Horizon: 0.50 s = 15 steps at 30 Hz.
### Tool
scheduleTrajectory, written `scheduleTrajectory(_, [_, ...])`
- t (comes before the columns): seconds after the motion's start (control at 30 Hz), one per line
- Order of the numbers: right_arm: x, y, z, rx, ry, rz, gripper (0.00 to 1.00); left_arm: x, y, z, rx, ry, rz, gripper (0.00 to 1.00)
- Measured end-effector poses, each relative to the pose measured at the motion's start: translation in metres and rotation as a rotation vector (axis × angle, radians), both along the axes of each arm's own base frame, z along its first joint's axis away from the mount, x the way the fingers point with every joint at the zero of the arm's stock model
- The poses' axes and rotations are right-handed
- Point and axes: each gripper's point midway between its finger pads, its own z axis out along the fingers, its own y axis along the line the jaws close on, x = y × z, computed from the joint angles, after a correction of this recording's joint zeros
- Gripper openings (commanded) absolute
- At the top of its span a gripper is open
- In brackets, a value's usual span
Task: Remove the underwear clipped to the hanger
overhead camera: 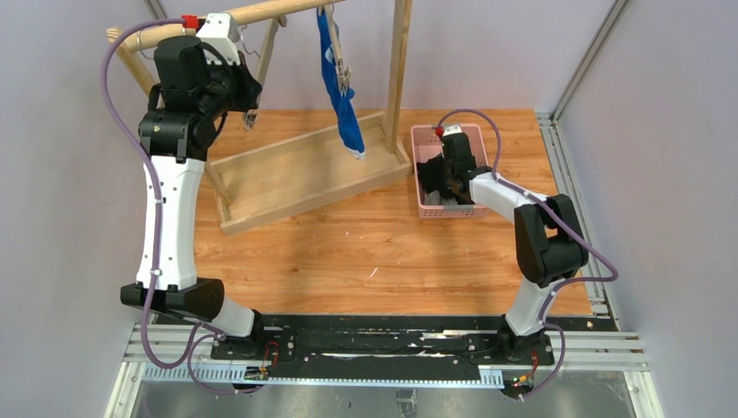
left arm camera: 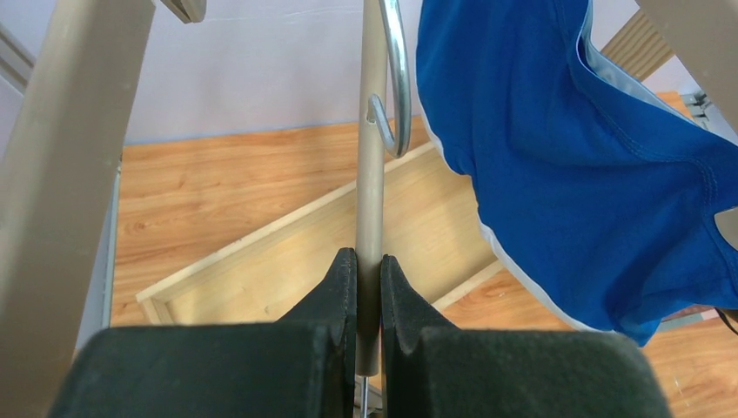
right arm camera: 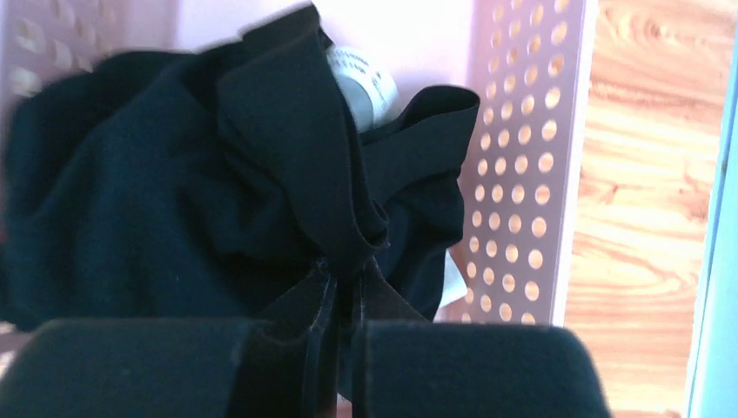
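You have soft, matt knit cloth in the blue underwear, edged with a paler stitched trim. The black underwear is matt cloth too. The hanger hook is polished, shiny metal, while the grey bar beside it looks dull and smooth. The pink basket is perforated plastic with a faint sheen. The rack is pale bare wood. The table shows a warmer, smooth wood grain.

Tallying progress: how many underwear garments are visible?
2: a blue one hanging from the rack, a black one in the pink basket, gripped by the right claw. More may hide beneath.
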Motion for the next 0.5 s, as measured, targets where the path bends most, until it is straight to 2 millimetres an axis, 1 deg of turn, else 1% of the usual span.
scheduleTrajectory(0.03, [-0.002,-0.005,-0.007,-0.017,0.021,-0.019,0.01,0.000,0.001,0.000,0.000,0.001,0.000,0.00])
scheduleTrajectory(0.07, [-0.004,-0.010,-0.013,-0.031,0.038,-0.033,0.04,0.000,0.002,0.000,0.000,0.000,0.002,0.00])
scheduleTrajectory(0.1, [-0.005,-0.013,-0.016,-0.040,0.048,-0.044,0.12,0.000,0.003,0.000,0.000,0.000,0.004,0.00])
scheduleTrajectory(0.17, [-0.007,-0.017,-0.018,-0.046,0.057,-0.062,0.33,0.001,0.005,0.000,0.000,0.000,0.008,0.00])
scheduleTrajectory(0.2, [-0.007,-0.017,-0.016,-0.041,0.054,-0.067,0.49,0.001,0.006,0.000,0.000,0.001,0.010,0.00])
scheduleTrajectory(0.23, [-0.007,-0.017,-0.014,-0.041,0.050,-0.066,0.62,0.001,0.007,0.000,0.000,0.000,0.012,0.00])
scheduleTrajectory(0.27, [-0.008,-0.017,-0.012,-0.032,0.045,-0.072,0.66,0.001,0.007,0.000,0.000,0.000,0.013,0.00])
scheduleTrajectory(0.3, [-0.008,-0.017,-0.008,-0.028,0.039,-0.073,0.67,0.001,0.008,0.000,-0.001,-0.001,0.013,0.00])
scheduleTrajectory(0.37, [-0.009,-0.016,0.002,-0.016,0.021,-0.072,0.68,0.001,0.008,0.001,-0.003,-0.003,0.011,0.00])
scheduleTrajectory(0.5, [-0.012,-0.015,0.031,0.020,-0.041,-0.068,0.69,0.000,0.007,0.002,-0.007,-0.001,0.004,0.00])
